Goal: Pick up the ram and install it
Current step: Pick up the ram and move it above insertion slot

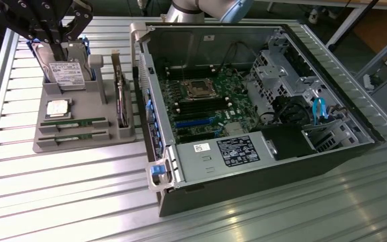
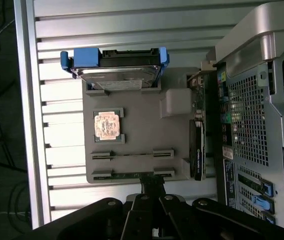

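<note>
On the slatted aluminium table: a grey holder tray lies just beside an open computer case, the tray on the exterior view's left.
Gripper: black, and in the exterior view raised over the hard-drive end of the tray. In the wrist view its fingers meet in a single dark tip with nothing between them. That tip lines up with the tray edge by the second ram stick, but I cannot tell whether it touches.
First ram stick: a thin green board seated on edge in the tray slot next to the processor chip.
Second ram stick: parallel to the first, in the outermost slot at the tray's edge.
Processor chip: square, lying flat in its pocket between the hard drive and the ram slots.
Hard drive: upright in its slot at the far end of the tray, with a white label and blue side brackets.
Graphics card: standing on edge along the tray side nearest the case.
Motherboard: green, flat inside the case, with a square processor socket near its middle.
Power supply: a silver box with a dark label at the near end of the case.
</note>
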`<state>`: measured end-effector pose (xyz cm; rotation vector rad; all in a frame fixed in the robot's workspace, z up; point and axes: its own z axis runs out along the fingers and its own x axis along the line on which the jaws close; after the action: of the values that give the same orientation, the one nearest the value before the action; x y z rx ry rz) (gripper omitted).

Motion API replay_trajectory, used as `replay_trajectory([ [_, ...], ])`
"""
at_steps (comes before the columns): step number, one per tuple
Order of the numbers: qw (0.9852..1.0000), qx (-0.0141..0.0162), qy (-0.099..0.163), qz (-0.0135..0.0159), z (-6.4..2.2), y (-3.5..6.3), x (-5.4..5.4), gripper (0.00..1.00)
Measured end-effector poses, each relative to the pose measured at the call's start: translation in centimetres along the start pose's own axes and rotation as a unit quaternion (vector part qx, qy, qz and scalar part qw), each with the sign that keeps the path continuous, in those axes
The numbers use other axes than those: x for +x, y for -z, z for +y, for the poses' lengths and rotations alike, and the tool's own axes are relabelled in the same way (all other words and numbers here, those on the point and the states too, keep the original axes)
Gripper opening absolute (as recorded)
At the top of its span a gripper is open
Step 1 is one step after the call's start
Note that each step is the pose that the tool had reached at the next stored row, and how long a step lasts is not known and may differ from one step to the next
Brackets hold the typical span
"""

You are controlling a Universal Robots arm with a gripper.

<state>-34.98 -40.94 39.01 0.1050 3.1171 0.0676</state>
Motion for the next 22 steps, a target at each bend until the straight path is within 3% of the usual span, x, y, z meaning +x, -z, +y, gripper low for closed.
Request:
replay_trajectory([
  [9,0.9987,-0.0011,0.050,0.0022,0.00,0.00,0.00,0.09],
  [13,0.9930,-0.0024,0.118,0.0052,0.00,0.00,0.00,0.09],
  [15,0.9887,-0.0031,0.150,0.0066,0.00,0.00,0.00,0.09],
  [16,0.9843,-0.0035,0.176,0.0078,0.00,0.00,0.00,0.09],
  [18,0.9777,-0.0041,0.210,0.0093,0.00,0.00,0.00,0.09],
  [19,0.9729,-0.0046,0.231,0.0102,0.00,-0.01,0.00,0.09],
  [20,0.9669,-0.0051,0.255,0.0112,0.00,-0.01,0.00,0.09],
  [22,0.9535,-0.0060,0.301,0.0132,0.00,-0.01,0.00,0.09],
])
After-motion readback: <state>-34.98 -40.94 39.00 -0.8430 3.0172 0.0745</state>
